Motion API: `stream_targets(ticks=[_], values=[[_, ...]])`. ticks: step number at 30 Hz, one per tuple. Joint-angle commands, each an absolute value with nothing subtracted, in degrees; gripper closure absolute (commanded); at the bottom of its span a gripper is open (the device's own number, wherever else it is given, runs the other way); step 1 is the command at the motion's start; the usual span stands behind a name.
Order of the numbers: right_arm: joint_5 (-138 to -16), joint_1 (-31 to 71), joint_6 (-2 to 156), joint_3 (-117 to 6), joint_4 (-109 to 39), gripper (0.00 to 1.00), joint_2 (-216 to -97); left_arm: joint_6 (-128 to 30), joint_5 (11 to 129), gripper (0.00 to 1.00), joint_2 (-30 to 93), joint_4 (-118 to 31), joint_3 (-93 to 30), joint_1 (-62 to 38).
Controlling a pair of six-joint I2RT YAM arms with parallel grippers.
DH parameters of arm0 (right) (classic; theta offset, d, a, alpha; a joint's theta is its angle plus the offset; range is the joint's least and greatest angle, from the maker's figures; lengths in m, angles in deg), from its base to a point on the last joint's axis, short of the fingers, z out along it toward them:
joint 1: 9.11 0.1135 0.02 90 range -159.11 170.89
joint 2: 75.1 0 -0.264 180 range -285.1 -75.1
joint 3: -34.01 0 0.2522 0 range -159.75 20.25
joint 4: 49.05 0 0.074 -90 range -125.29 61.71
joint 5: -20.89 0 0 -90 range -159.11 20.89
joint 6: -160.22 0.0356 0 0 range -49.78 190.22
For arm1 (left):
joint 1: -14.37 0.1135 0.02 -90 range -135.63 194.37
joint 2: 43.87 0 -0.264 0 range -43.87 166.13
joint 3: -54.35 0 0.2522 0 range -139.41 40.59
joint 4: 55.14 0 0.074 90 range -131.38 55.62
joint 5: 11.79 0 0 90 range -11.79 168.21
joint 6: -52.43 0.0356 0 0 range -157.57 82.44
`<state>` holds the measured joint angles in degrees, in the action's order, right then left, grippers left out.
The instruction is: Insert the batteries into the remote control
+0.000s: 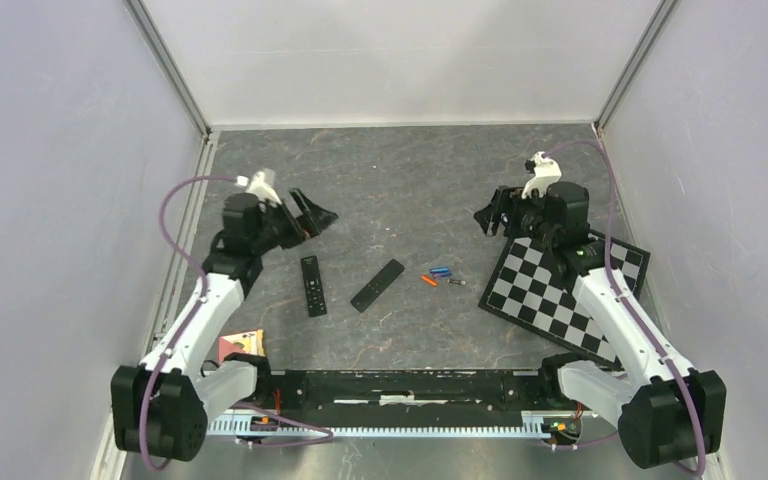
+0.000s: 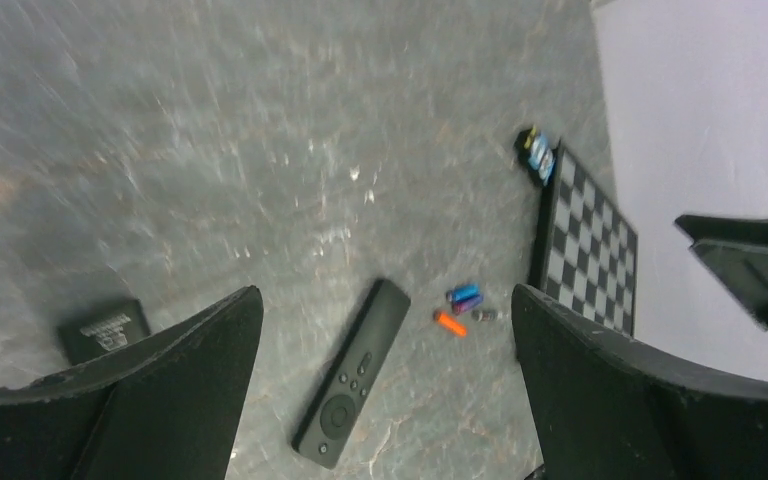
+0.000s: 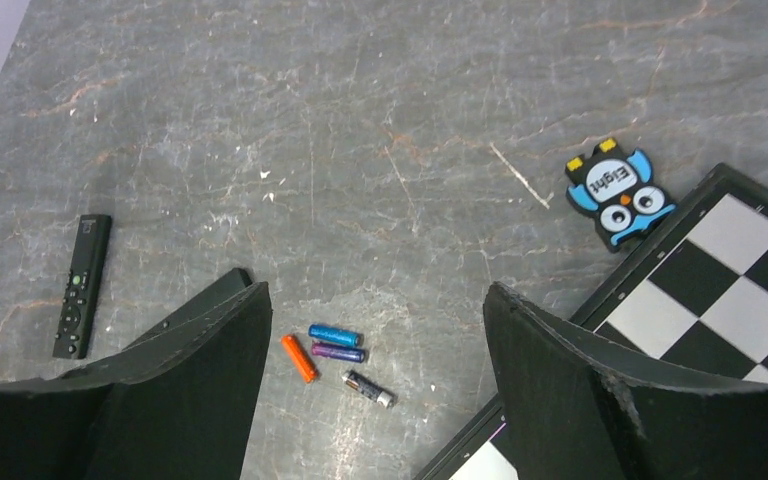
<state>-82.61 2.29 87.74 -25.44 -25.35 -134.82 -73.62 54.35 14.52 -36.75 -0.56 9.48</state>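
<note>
The batteries (image 3: 338, 352) are lying loose on the desk (image 1: 400, 180) in a tight cluster (orange, blue, purple, dark-and-silver), just beside the slanted remote control (image 1: 377, 285). A second remote (image 1: 313, 285) is lying beyond it, toward the left arm. The left gripper (image 1: 316, 210) and right gripper (image 1: 490, 215) are hovering wide open, holding nothing.

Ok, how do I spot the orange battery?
Find the checkerboard on the table's right side. Left of its edge, toward the slanted remote, lie four tiny batteries. The orange battery is closest to that remote, the only orange one beside the blue battery, purple battery and dark battery.
</note>
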Motion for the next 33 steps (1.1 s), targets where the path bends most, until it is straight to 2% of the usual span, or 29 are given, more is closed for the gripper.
stream_targets(ticks=[1,4,10,15,18,22,27,33], values=[[-85.0,2.2,90.2,-23.1,-29.7,0.18,-134.6,-75.9,64.4,0.0,17.1,-39.3,1.2,-2.0],[-85.9,2.3,90.5,-21.8,-29.9,0.19,-134.8,-72.2,70.4,0.0,20.8,-38.3,1.1,-11.4],[-86.1,2.3,90.5,-20.2,-29.2,0.19,-134.0,-63.6,82.4,0.0,26.9,-36.7,2.9,-22.3],[-86.2,2.3,90.3,-19.9,-28.8,0.19,-134.5,-58.6,83.5,0.0,33.0,-35.5,1.2,-27.5],[-86.6,2.3,90.7,-20.0,-28.8,0.19,-135.2,-58.6,88.7,0.0,36.5,-31.4,-0.5,-29.6],[-86.8,2.5,91.4,-18.7,-29.9,0.19,-135.5,-58.5,87.0,0.01,38.8,-32.4,0.4,-30.4],[-87.6,2.7,91.7,-18.0,-30.5,0.2,-136.2,-53.6,81.6,0.11,40.7,-32.3,-0.3,-31.6],[-87.7,2.7,91.2,-18.2,-30.1,0.21,-136.5,-50.3,83.0,0.3,45.4,-29.6,-2.6,-32.5]])
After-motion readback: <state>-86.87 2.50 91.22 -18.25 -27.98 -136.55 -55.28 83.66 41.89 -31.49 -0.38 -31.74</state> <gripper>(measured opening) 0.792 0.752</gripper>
